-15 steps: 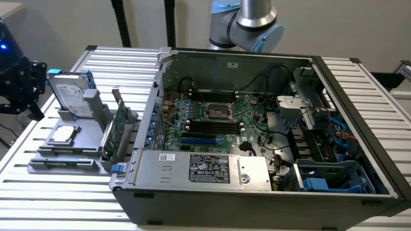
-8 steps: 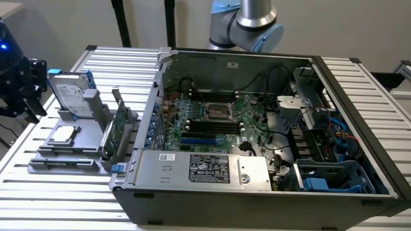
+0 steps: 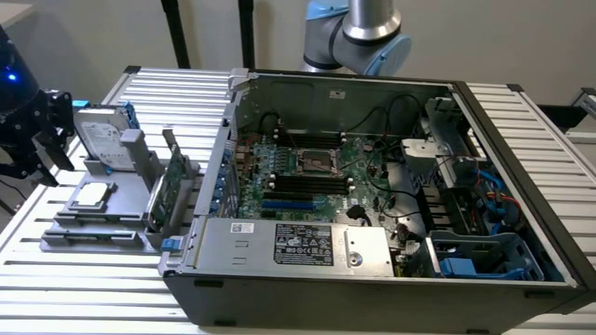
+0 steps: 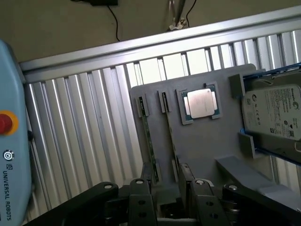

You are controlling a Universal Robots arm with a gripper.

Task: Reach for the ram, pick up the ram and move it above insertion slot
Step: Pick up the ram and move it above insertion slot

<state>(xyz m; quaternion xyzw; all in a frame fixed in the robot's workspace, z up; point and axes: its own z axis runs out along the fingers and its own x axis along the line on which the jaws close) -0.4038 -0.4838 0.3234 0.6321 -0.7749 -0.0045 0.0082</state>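
Wrist view: gripper (image 4: 164, 190) fingers (image 4: 141, 195) spread, nothing pinched. Ram (image 4: 170, 134) is seated on edge in grey fixture (image 4: 207, 150), beside CPU (image 4: 201, 103). Fingers should be centred across the stick and squared before closing.

Matt black gripper (image 4: 165, 181), ribbed bare-metal table (image 4: 94, 122), matt grey plastic fixture (image 4: 202, 146).
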